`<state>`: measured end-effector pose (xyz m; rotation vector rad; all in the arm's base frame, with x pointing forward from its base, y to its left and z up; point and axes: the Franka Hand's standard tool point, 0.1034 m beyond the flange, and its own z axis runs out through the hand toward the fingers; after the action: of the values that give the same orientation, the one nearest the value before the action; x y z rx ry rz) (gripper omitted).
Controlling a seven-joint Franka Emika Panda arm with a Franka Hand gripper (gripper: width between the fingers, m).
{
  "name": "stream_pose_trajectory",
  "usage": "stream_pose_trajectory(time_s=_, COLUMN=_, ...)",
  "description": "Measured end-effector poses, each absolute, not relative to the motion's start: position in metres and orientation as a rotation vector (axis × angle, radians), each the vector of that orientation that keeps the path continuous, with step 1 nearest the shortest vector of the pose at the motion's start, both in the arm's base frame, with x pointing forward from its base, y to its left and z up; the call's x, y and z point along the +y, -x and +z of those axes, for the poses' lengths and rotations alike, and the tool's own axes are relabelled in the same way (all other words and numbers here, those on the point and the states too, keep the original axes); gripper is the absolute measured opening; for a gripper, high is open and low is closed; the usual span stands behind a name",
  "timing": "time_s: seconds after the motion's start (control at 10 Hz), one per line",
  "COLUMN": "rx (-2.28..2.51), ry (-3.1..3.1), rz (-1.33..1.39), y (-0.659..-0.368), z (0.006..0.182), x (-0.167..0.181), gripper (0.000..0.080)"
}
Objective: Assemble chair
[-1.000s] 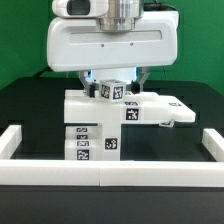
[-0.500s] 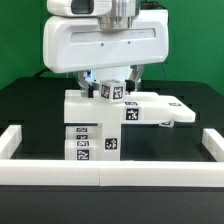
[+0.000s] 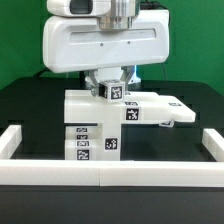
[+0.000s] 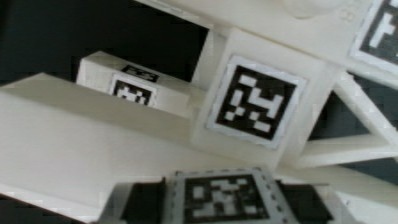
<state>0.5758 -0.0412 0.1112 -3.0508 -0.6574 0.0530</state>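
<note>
White plastic is most of what I can see: the chair (image 3: 84,118), only partly built, sits on the black table (image 3: 30,110), pushed up against the low border rail (image 3: 110,178). My guess is that the rail is there as a backstop, so the parts do not skid when the arm bears on them. An upright block (image 3: 72,140) with several tags faces the rail, and a flat slab (image 3: 160,108) reaches out toward the exterior view's right. On top of that stack is a small cube (image 3: 113,93) with a tag on its face. The gripper (image 3: 111,86) hangs directly over the cube, a finger on either side. From here I can tell that the fingers are pinching it. The wrist view shows it too. There the cube's tag (image 4: 258,100) sits at the bottom edge at very close range, with another tagged block (image 4: 128,82) behind it among white bars. Straddling the cube squarely from above makes sense to me. A centred hold would keep such a small piece from twisting as it is taken or seated. Off-centre contact could nudge it, or the loose stack beneath it, out of line.
</note>
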Motion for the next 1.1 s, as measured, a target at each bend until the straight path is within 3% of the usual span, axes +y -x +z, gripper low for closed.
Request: stream_pose_trajectory(time_s=1.1, rx=0.5, ry=3.089, rz=0.061, y=-0.576, z=0.111, x=-0.038, gripper=0.0285)
